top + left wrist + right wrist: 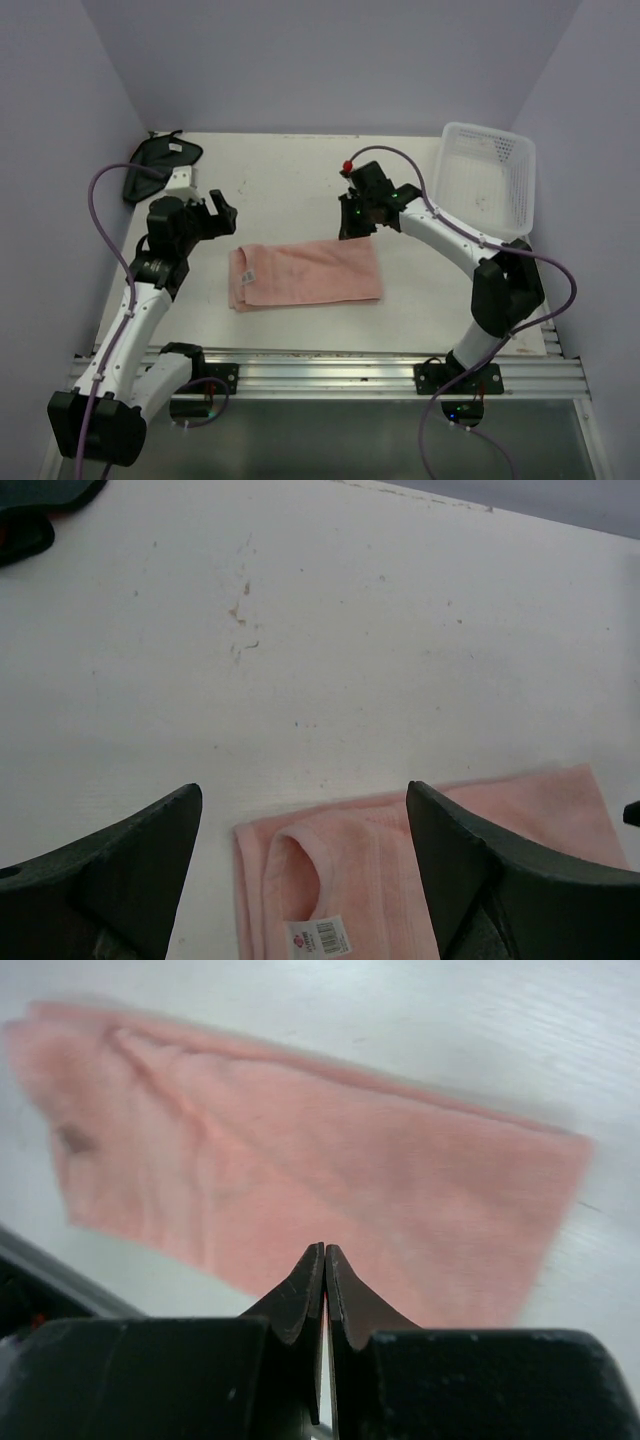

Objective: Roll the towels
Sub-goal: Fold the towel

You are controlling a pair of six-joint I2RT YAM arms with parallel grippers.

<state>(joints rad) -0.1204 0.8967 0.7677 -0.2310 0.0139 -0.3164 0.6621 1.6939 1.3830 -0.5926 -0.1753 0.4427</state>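
A salmon-pink towel [305, 274] lies flat and folded in a long strip at the middle of the table, a white barcode tag near its left end [320, 935]. My left gripper [218, 212] hovers open just behind that left end, its fingers wide apart with nothing between them [303, 790]. My right gripper [352, 222] hangs above the towel's far right corner, shut and empty [325, 1250]; the pink towel [300, 1160] spreads out below it. The blackish cloth [160, 160] lies bunched in the back left corner, and its edge shows in the left wrist view [40, 510].
A white perforated basket [488, 180] stands at the back right, behind the right arm. A metal rail [320, 370] runs along the table's near edge. Lilac walls close in the back and both sides.
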